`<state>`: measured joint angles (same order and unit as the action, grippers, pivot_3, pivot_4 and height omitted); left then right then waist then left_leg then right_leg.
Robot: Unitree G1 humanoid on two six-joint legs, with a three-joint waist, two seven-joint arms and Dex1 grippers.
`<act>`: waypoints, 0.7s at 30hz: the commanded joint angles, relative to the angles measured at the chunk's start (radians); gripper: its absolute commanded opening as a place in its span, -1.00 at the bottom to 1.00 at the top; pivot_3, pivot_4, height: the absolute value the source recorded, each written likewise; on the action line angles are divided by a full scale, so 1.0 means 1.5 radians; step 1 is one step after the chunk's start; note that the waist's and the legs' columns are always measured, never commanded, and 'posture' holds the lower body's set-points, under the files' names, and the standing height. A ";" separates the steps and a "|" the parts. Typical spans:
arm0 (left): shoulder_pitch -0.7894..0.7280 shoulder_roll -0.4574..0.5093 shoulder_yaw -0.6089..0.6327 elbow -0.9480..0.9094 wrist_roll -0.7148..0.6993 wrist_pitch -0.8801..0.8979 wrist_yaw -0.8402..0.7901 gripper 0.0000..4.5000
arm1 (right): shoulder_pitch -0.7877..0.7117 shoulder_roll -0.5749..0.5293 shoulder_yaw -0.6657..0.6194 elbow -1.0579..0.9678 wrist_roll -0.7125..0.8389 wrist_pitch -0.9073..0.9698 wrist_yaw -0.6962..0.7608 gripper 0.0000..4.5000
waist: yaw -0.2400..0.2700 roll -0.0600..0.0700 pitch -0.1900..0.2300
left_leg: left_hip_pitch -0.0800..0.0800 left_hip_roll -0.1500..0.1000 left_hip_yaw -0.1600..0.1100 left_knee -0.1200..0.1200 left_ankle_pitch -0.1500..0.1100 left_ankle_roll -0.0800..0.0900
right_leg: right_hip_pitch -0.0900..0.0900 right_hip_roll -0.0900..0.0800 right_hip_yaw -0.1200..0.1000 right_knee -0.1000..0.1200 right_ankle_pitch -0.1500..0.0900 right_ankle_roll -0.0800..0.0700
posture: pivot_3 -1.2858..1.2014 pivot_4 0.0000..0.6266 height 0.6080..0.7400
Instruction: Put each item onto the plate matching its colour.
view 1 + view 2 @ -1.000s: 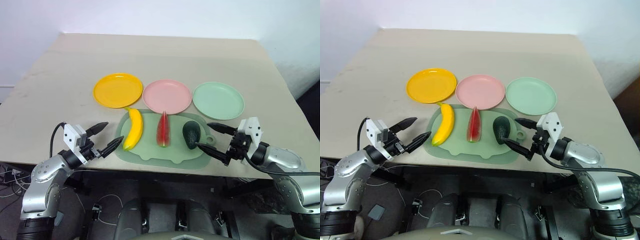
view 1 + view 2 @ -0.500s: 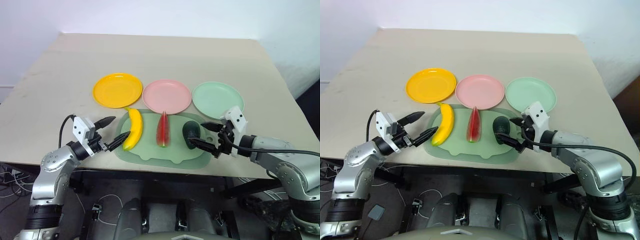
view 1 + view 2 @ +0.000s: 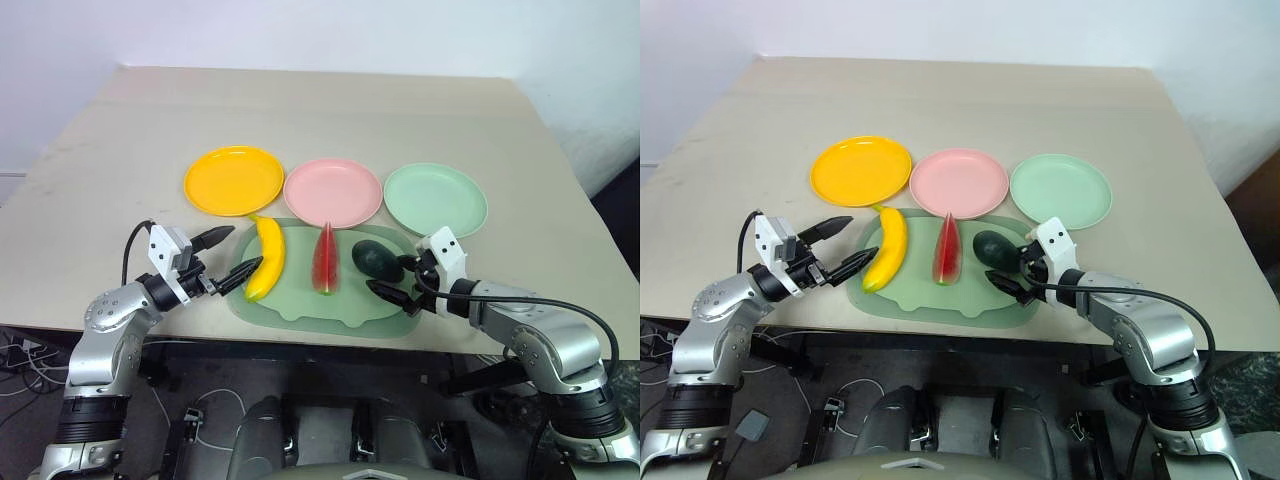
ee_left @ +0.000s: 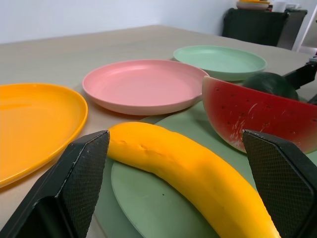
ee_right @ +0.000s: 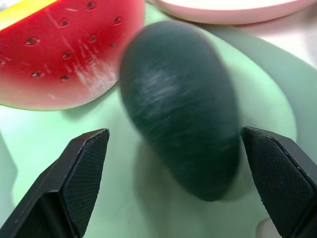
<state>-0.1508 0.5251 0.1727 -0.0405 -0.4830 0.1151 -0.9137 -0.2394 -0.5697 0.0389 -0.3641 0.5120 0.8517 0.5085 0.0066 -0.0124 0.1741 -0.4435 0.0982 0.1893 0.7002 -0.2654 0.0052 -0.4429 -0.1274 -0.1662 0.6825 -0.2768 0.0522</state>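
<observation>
White walls backed the beige worktop (image 3: 330, 110). Over the last second both arms had closed in. The right gripper (image 3: 402, 277), fingers spread wide, had dropped to straddle the avocado (image 3: 376, 259), which had rolled from upright to crosswise on the mat (image 3: 300, 305). The left gripper (image 3: 227, 256), also agape, framed the banana (image 3: 265, 258) just ahead of its fingers. Between them lay the watermelon wedge (image 3: 325, 259). Beyond stood the yellow plate (image 3: 234, 180), pink plate (image 3: 333, 191) and green plate (image 3: 436, 199), all bare. Two grasps looked imminent; nothing was sorted yet.
</observation>
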 commanded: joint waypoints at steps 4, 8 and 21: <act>0.007 0.002 0.009 -0.023 -0.003 -0.009 0.002 0.99 | -0.020 0.011 0.004 0.034 -0.031 -0.068 0.029 1.00 | -0.001 0.000 0.000 | 0.000 0.000 0.000 0.000 0.000 0.000 | 0.000 0.000 0.000 0.000 0.000 0.000 | 0.03 -0.52 0.32; 0.013 0.002 0.014 -0.026 -0.003 -0.011 0.007 0.99 | -0.034 0.023 0.012 0.067 -0.055 -0.109 0.039 1.00 | -0.002 0.000 0.000 | 0.000 0.000 0.000 0.000 0.000 0.000 | 0.000 0.000 0.000 0.000 0.000 0.000 | 0.03 -0.52 0.32; 0.028 0.003 0.017 -0.037 -0.004 -0.014 0.017 1.00 | -0.069 0.053 0.018 0.092 -0.070 -0.111 0.063 0.72 | -0.003 0.000 0.000 | 0.000 0.000 0.000 0.000 0.000 -0.001 | 0.000 0.000 0.000 0.000 0.000 0.000 | 0.03 -0.52 0.32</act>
<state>-0.1120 0.5244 0.1750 -0.0613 -0.4830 0.1139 -0.8899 -0.3249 -0.4930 0.0717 -0.2078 0.4051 0.7061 0.5946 0.0024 -0.0123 0.1741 -0.4435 0.0987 0.1895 0.7001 -0.2647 0.0040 -0.4432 -0.1273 -0.1662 0.6825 -0.2768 0.0522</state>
